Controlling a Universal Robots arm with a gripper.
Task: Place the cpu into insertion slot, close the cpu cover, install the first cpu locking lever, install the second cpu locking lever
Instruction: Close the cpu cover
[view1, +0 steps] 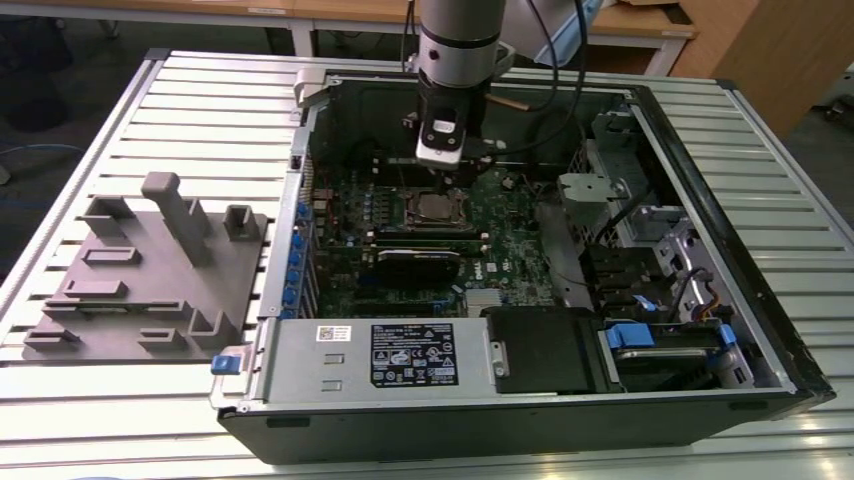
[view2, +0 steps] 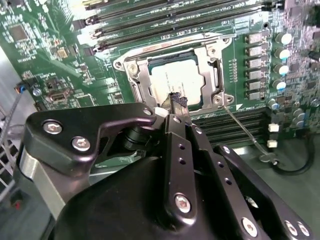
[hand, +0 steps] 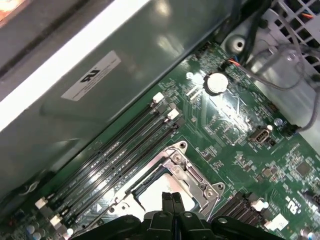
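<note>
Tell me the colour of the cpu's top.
The cpu is silver-grey on top, clearest in the second wrist view.

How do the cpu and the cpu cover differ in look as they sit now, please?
The cpu is a solid, matte pale-grey plate; the cpu cover is a shinier open frame with a window. The cpu cover is larger and lies around the cpu, whose top shows through it. Both are square, metallic and flat.

1 cpu (view2: 172, 82), 1 cpu cover (view2: 136, 82), 1 motherboard (view2: 40, 47).
</note>
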